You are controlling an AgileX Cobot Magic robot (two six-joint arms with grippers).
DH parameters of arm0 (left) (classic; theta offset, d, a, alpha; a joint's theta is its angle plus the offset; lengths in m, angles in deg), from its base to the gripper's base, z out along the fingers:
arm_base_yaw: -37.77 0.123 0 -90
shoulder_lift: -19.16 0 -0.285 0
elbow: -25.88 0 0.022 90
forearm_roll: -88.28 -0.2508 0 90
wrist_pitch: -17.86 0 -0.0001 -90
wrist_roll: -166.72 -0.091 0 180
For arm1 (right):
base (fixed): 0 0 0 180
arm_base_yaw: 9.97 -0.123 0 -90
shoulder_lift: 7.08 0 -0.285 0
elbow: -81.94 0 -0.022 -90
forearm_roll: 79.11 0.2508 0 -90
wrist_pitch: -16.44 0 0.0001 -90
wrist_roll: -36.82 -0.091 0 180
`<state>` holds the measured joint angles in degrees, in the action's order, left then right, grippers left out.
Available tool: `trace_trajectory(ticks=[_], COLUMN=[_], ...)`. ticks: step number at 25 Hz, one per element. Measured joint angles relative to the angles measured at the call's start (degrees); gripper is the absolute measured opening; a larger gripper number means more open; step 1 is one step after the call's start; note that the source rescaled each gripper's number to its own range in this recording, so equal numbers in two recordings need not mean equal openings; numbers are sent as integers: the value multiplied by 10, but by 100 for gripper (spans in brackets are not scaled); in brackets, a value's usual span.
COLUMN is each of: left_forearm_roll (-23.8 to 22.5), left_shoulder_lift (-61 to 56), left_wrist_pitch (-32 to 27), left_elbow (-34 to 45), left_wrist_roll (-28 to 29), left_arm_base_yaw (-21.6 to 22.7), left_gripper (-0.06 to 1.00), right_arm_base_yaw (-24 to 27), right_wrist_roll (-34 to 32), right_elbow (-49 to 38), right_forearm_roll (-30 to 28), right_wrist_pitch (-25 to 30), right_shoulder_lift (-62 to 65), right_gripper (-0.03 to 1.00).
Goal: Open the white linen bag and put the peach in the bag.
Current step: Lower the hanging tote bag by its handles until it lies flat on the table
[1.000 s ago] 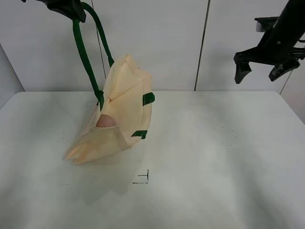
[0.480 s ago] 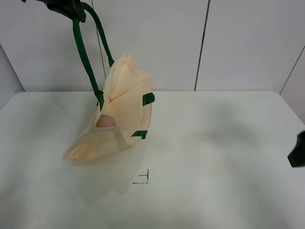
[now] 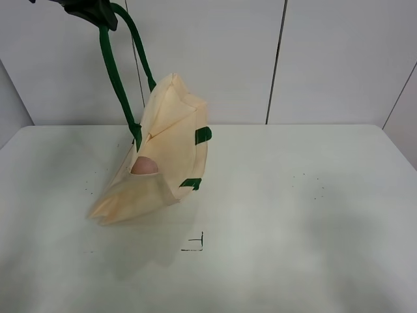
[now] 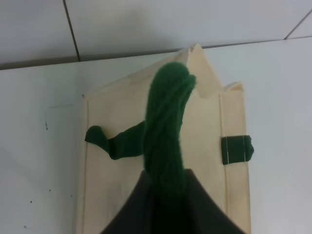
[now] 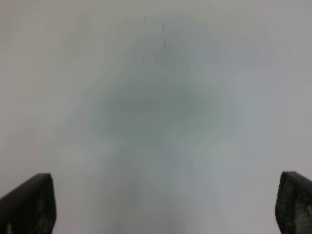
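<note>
Cream cloth makes up the white linen bag (image 3: 171, 147), and it hangs tipped over on the left side of the white table (image 3: 293, 215). Its low corner looks like it touches the table top, and its high end points up toward the wall. The peach (image 3: 144, 166) is inside the bag. You can see a bit of its pink skin through the gap in the cloth near the middle of the bag. A dark green strap (image 3: 111, 68) runs from the bag up to the left gripper (image 3: 91, 10), which is high up in the top left corner of the high camera's picture. In the left wrist picture the left gripper (image 4: 168, 195) is pressed together on the strap (image 4: 165, 126), which is bunched into a thick green rope there. Two small green tabs (image 3: 203, 135) sit on the right edge of the bag. A little black mark (image 3: 195, 244) is drawn on the table in front of the bag, apart from it. The right gripper (image 5: 163, 195) shows only in its own wrist picture. Its two dark fingertips (image 5: 29, 204) are spread wide apart with nothing between them, over a blurry pale table.
</note>
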<state>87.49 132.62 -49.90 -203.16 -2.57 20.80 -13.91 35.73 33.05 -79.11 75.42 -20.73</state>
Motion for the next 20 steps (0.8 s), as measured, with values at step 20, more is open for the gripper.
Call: trace_trajectory(ticks=[20], left_forearm_roll=[3], left_shoulder_lift=[35], left_wrist_pitch=[2], left_elbow=[35], left_wrist_roll=[0], left_arm_base_yaw=[0], left_gripper=[0], right_arm_base_yaw=[22], right_wrist_roll=[0], right_elbow=[0], right_forearm_roll=[7], right_wrist_pitch=[1], right_shoulder_lift=[61], right_gripper=[100])
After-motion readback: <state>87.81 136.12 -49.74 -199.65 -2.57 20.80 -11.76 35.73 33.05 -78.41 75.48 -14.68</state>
